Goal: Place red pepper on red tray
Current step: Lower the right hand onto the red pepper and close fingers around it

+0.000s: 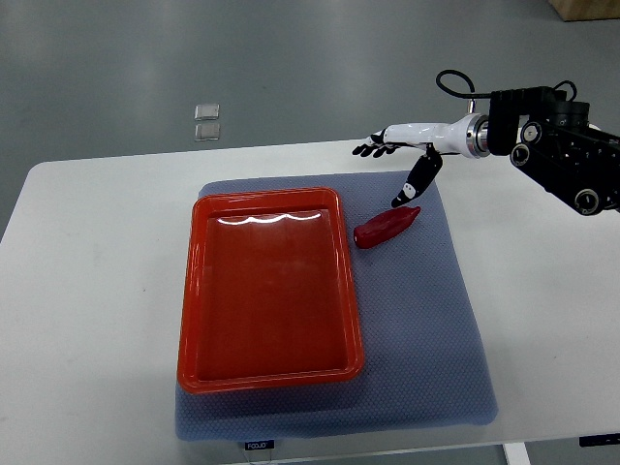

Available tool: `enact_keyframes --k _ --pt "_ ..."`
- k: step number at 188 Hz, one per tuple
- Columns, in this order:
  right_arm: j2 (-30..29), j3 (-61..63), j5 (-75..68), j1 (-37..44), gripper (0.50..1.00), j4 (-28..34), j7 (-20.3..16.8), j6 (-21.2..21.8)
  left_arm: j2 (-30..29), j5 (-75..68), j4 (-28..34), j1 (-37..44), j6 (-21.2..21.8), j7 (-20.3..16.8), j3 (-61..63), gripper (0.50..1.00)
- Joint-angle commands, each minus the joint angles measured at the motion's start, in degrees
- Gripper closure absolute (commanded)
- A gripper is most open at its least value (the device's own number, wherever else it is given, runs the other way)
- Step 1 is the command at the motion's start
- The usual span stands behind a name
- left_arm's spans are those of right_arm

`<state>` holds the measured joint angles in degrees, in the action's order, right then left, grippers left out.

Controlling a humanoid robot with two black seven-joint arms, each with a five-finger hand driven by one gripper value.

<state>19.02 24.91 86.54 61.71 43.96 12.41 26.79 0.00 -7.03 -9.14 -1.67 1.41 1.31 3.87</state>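
You see the red pepper (pixel 386 228) lying on the blue-grey mat (pixel 426 329), just beside the right rim of the red tray (pixel 194 291), at about 2 o'clock from the tray's middle. Its pointed end looks toward 2 o'clock. The tray itself rests on the left part of the same mat, and nothing lies inside it. The mat is on the white table (pixel 87 291).

At 1 o'clock from the pepper you find the right hand (pixel 402 145), whose arm comes in from the right edge. The fingers are stretched out flat toward 9 o'clock and hold nothing, and the thumb hangs down toward the pepper's tip; it seems not to touch it, but the view is too steep to be sure.
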Motion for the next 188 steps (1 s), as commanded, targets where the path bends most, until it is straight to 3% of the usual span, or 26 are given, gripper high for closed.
enact_keyframes --k 1,39,82,120,144,188 --pt "-0.3 -5.6 1.3 1.1 0.587 0.9 0.1 -4.2 0.0 0.0 0.0 0.0 0.0 0.0 0.0 0.5" --pt "-0.7 -17.6 1.4 2.7 0.589 0.7 0.0 -12.2 0.0 0.0 0.0 0.0 0.0 0.0 0.0 0.5" --pt "-0.9 -18.1 1.5 2.1 0.595 0.4 -0.4 -12.3 0.0 0.0 0.0 0.0 0.0 0.0 0.0 0.5" --pt "-1.7 -18.1 1.4 1.2 0.642 -1.0 -0.9 -12.0 0.0 0.0 0.0 0.0 0.0 0.0 0.0 0.5" --pt "-2.4 -18.4 1.4 0.2 0.701 -1.6 -1.2 -11.9 0.0 0.0 0.0 0.0 0.0 0.0 0.0 0.5" --pt "-4.0 -18.4 1.4 -0.2 0.738 -1.6 -1.2 -12.0 0.0 0.0 0.0 0.0 0.0 0.0 0.0 0.5"
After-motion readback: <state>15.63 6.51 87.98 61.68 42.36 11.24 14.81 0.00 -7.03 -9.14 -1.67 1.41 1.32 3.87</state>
